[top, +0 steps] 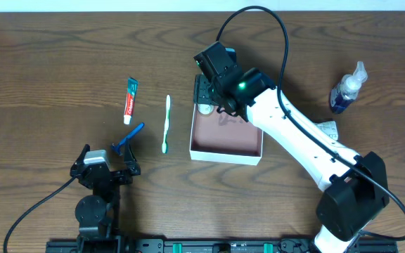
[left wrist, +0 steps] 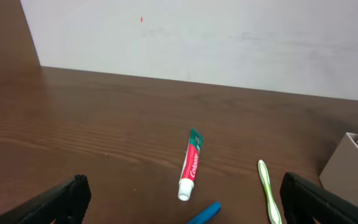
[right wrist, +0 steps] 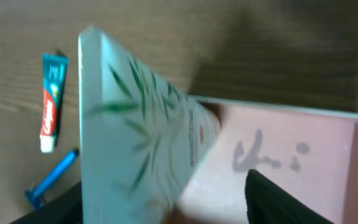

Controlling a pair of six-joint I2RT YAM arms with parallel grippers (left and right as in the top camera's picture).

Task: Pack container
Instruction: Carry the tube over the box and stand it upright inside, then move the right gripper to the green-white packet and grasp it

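Observation:
The container is a shallow white-walled box with a pinkish floor and a dark scribble, at mid-table. It also shows in the right wrist view. My right gripper hangs over its far-left corner. A pale green tube with leaf prints stands between the jaws, against the left finger. A gap shows between the tube and the right finger. Its white cap sits at the box corner. My left gripper is open and empty near the front edge, and its jaws frame the toiletries.
A red and white toothpaste tube, a green toothbrush and a blue razor lie left of the box. A blue spray bottle stands at the far right. A small white packet lies beside the right arm.

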